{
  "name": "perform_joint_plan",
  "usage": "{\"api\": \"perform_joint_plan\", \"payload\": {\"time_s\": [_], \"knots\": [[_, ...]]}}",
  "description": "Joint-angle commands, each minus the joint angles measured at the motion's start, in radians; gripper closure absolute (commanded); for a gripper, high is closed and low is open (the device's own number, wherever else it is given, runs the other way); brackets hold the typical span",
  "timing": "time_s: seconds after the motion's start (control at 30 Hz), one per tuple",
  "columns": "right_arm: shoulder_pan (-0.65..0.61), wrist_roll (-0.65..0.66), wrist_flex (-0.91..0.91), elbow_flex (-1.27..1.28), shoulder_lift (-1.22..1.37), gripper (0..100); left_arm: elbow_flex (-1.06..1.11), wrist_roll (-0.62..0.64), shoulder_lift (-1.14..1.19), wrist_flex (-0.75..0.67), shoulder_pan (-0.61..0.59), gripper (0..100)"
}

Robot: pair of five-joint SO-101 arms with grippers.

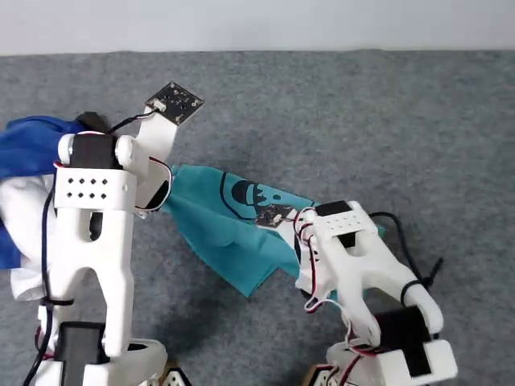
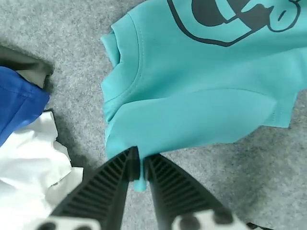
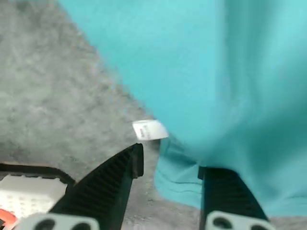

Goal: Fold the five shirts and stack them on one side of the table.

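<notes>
On the grey felt-covered counter (image 1: 362,104): a teal cotton shirt with a dark printed motif (image 1: 233,229) lies crumpled near the middle, next to a blue shirt (image 1: 28,145) and a white shirt (image 1: 24,213) bunched at one side.
Detail: the left fingers (image 2: 125,165) are pinched tight on a fold of the teal cloth; the right fingers (image 3: 127,167) stand apart astride its hem, beside a small white care label (image 3: 149,130), gripping nothing. Suggested practice: close fully on the hem before lifting, then draw both held points apart evenly so the cloth lies flat for folding.

Two white moulded arms (image 1: 92,241), black servos (image 1: 92,150), ribbed black fingers (image 2: 110,187), red-and-black cables (image 1: 45,241).
</notes>
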Motion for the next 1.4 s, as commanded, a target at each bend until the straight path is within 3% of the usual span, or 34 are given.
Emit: {"api": "perform_joint_plan", "payload": {"time_s": [0.0, 0.17, 0.33, 0.53, 0.73, 0.87, 1.1, 1.37], "knots": [[0.045, -0.005, -0.054, 0.012, 0.073, 78.8, -0.005, -0.003, -0.041, -0.008, -0.009, 100], [0.024, -0.005, -0.048, 0.012, 0.116, 80.8, -0.005, -0.003, -0.037, -0.008, -0.008, 100], [-0.022, -0.005, -0.045, 0.012, 0.119, 96.6, -0.005, -0.003, -0.035, -0.012, -0.002, 100], [-0.021, -0.005, -0.022, 0.006, 0.11, 98.8, -0.005, -0.003, -0.035, -0.012, -0.002, 100], [-0.018, -0.003, 0.193, -0.141, 0.082, 98.8, -0.007, -0.003, -0.037, -0.012, -0.002, 100], [-0.015, 0.084, 0.378, -0.273, -0.073, 98.8, -0.03, -0.003, -0.043, -0.008, 0.0, 100], [0.124, 0.295, 0.542, -0.609, -0.364, 98.8, -0.189, 0.078, -0.043, 0.0, 0.0, 100], [0.289, 0.341, 0.538, -0.858, -0.387, 98.8, -0.288, 0.081, -0.04, -0.006, 0.002, 100]]}}
